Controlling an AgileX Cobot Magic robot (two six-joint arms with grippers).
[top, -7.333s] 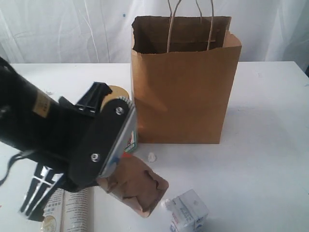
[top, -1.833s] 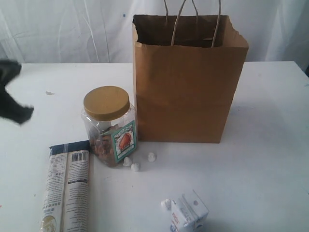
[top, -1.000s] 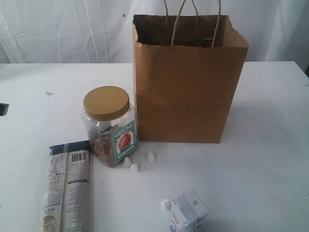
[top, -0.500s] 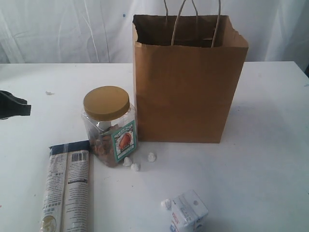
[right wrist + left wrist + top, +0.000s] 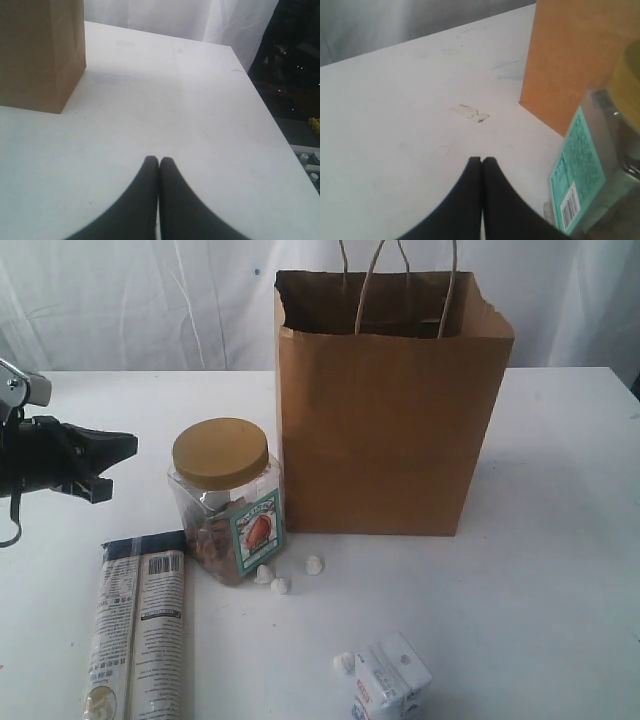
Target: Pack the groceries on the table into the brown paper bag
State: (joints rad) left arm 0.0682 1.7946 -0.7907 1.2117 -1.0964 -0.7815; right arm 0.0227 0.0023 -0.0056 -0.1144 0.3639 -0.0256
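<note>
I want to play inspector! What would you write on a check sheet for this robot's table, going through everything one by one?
Surface: white table, a few faint marks.
Job's things: brown paper bag upright and open; yellow-lidded jar standing beside it; long printed packet lying flat; small white carton at the near edge.
Clutter: tiny white paper balls by the jar, one more by the carton.
Tools: left tool shut, empty, near the jar; right tool shut, empty, over bare table.
Cables: thin dark loop hanging under the left arm.
Surroundings: white curtain behind the table.
</note>
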